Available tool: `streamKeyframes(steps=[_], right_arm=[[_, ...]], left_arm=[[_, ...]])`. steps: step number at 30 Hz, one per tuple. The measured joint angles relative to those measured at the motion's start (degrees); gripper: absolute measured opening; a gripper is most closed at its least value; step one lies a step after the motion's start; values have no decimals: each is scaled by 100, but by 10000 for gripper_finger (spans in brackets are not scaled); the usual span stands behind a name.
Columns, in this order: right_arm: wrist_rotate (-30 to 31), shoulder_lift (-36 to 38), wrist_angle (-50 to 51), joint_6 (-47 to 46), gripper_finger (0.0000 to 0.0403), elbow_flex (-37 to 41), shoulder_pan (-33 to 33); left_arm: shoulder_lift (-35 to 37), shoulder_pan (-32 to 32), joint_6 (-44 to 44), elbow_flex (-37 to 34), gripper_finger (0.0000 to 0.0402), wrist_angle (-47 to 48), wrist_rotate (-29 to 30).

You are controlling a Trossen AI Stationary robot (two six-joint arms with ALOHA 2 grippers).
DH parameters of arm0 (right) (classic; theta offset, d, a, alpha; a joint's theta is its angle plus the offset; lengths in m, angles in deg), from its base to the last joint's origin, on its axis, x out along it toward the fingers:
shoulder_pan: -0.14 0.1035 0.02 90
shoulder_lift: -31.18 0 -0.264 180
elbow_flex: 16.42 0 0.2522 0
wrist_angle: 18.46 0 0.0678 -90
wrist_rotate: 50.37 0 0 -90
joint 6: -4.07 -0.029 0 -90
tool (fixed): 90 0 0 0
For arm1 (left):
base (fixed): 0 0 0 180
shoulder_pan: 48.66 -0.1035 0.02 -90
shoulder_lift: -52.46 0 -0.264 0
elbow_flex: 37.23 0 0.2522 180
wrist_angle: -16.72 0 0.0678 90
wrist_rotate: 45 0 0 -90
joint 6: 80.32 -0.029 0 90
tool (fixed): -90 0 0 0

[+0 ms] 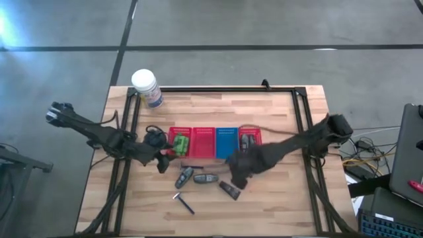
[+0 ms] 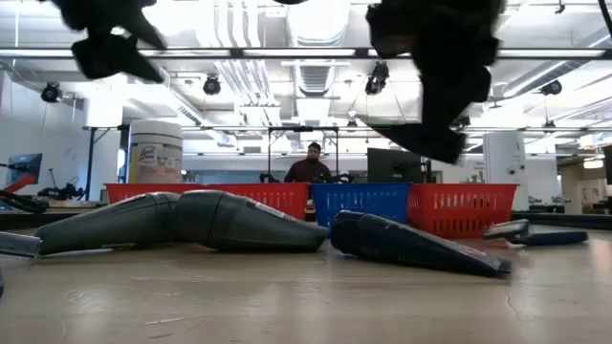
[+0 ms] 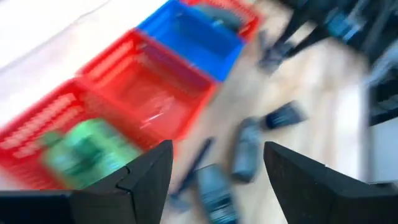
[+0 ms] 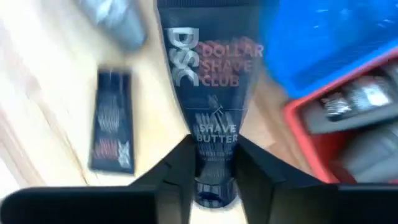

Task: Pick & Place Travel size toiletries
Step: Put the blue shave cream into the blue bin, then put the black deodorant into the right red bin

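1. Dark flat tube (image 4: 211,99), held between the right gripper's (image 4: 211,163) fingers (image 4: 177,163): brand initials "DSC" printed along its length, pale lettering.
2. Same tube, beside the initials: "DOLLAR SHAVE CLUB", reddish lettering, three lines.
3. Same tube, lower on the body: "SHAVE BUTTER", pale lettering; the small print beneath is unreadable.
4. Second dark flat tube (image 4: 112,121), lying on the table (image 4: 43,124): print present, unreadable.
5. White lidded jar (image 2: 155,151): label print present, unreadable.
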Motion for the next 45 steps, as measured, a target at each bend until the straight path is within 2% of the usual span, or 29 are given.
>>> streamKeyframes(steps=[4,7,9,13,18,21,24,26,28,31,34,37,41,45], right_arm=[[5,530,-246,-1262,95,2,-654],[-95,617,-428,-2083,118,13,-1265],[-174,440,-642,-2176,133,37,-1590],[-1020,31,-1400,-2109,162,20,-1951],[-1212,-492,-1173,-2144,197,47,-2035],[-1221,-423,-1123,-2001,218,-1,-1974],[-1218,-252,-932,-1634,238,-11,-1823],[-1214,-42,-736,-1326,253,-33,-1666],[-1132,172,-373,-1145,267,-53,-1455],[-821,347,373,-1005,290,-36,-1015],[-585,403,761,-1046,313,-29,-557],[-569,399,870,-1284,335,-29,-215],[-346,369,877,-1677,358,-16,149],[-111,373,1039,-1974,365,-18,420]], left_arm=[[73,-4,-271,-128,257,641,398],[84,-6,-724,-251,257,749,545],[80,-17,-1004,-341,257,739,651],[80,-114,-1293,-486,257,671,715],[77,-190,-1724,-518,257,552,298],[40,-188,-2291,-538,257,214,-128],[-73,-190,-2678,-667,257,-453,-812],[-274,-189,-2483,-784,257,-912,-1237],[-598,-179,-1914,-836,257,-1129,-1468],[-1216,-74,-978,-778,257,-1302,-1522],[-1901,54,-669,-375,257,-1296,-1528],[-2581,70,-332,142,260,-882,-1528],[-3375,76,528,766,281,157,-1558],[-3932,187,1007,1097,306,246,-1824]])
